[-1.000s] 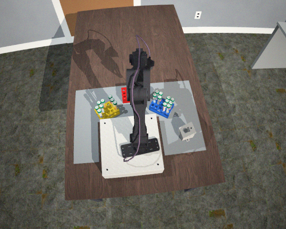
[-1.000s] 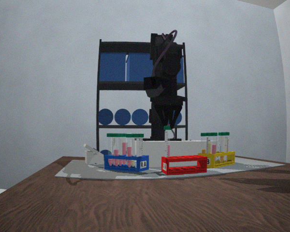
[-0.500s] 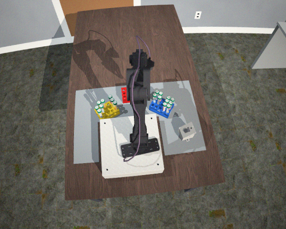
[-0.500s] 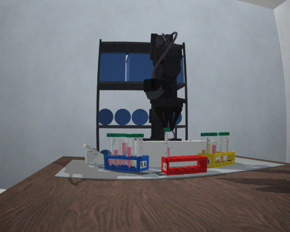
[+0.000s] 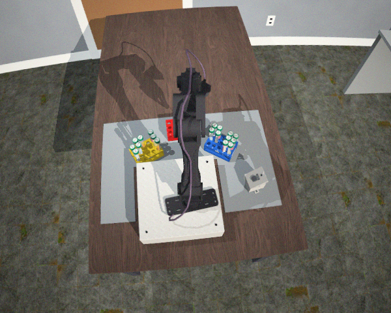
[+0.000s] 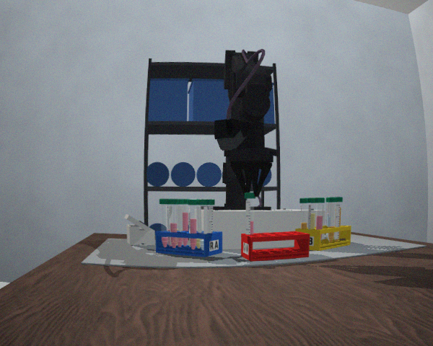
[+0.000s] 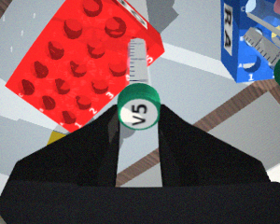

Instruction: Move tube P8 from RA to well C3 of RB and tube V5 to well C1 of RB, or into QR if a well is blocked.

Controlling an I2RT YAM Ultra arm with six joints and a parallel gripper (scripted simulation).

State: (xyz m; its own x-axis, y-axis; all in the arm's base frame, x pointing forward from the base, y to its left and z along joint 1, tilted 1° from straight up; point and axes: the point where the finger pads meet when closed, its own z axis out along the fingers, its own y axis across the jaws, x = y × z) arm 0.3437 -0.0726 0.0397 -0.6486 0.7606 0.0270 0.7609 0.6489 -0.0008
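Currently I have tube V5 (image 6: pixel 250 210) (image 7: pixel 139 109) pinched in the gripper (image 6: pixel 251 194) (image 7: pixel 138 114) with its lower end in a well of the red rack (image 5: pixel 169 130) (image 6: pixel 275 235) (image 7: pixel 84 58); next, probably, I seat it in that rack and let go.

The cap of a tube (image 7: pixel 139 107) reads "V5". A blue rack (image 6: pixel 188 249) (image 7: pixel 231 61), toward the bench's right edge as seen from the arm's base, bears "RA", with a "1" beside a well in the wrist view. A red rack (image 6: pixel 275 254) (image 7: pixel 79 61), between the bench's left and right edges, shows "1", "2" and "3" along one side. A yellow rack (image 6: pixel 330 243), toward the left edge, has a label showing "B".
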